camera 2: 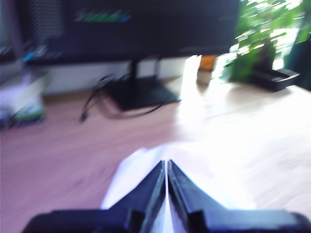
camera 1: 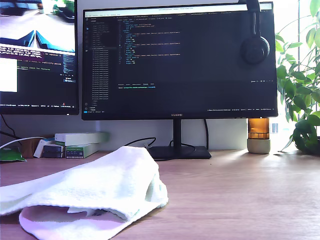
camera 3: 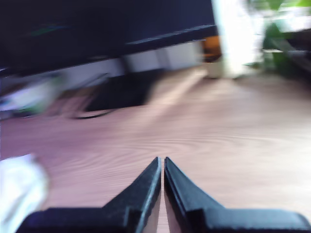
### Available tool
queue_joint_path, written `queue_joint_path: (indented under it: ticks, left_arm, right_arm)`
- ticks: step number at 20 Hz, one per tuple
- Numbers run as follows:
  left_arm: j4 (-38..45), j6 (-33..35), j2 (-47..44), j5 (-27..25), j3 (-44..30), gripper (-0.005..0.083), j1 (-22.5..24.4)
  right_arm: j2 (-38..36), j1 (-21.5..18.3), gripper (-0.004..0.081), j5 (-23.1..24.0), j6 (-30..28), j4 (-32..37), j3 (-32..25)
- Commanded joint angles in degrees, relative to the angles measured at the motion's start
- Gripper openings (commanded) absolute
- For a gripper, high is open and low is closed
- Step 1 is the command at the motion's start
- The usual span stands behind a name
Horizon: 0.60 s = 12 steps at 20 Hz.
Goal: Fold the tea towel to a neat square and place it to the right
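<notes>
My first gripper [camera 2: 166, 167] hangs over the tea towel [camera 2: 160, 170], jaws pressed together with barely a slit between them. White cloth shows just beyond and under the tips, but the blur is heavy and I cannot tell whether any fabric is pinched in there.

My second gripper [camera 3: 162, 164] is closed the same way, tips nearly touching and nothing held. Bare table [camera 3: 218, 145] lies straight ahead of it, and a corner of the towel sits off to one side, well clear of the tips.

In the exterior view neither arm shows. There the tea towel [camera 1: 100, 190] lies on the table [camera 1: 240, 195] as a loose, rumpled heap. One layer is draped over another, with a gap open along the near edge and the lower flap poking out.

By my reckoning the job is partway at best: there is a rough doubling-over, but no neat square. The edges need lining up, probably another fold too, and then the whole thing has to be carried to its final spot on the right.
</notes>
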Motion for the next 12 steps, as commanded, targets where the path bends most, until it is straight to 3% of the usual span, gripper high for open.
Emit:
queue_joint_path:
  ticks: [1,10,12]
  left_arm:
    - [0.50,0.59,3.54,0.02,1.27,-0.0024,-1.84]
    - [-2.78,5.92,27.28,-0.02,9.79,-0.0024,-14.49]
    - [-5.40,11.28,32.02,-0.83,13.29,-0.0024,-17.81]
  right_arm:
    - [-0.35,2.05,-0.0013,-2.86,1.01,1.77,-0.85]
    - [1.90,11.17,-0.0013,-4.39,3.78,1.90,-0.83]
    - [4.20,11.87,-0.0013,-4.37,4.26,1.86,-0.83]
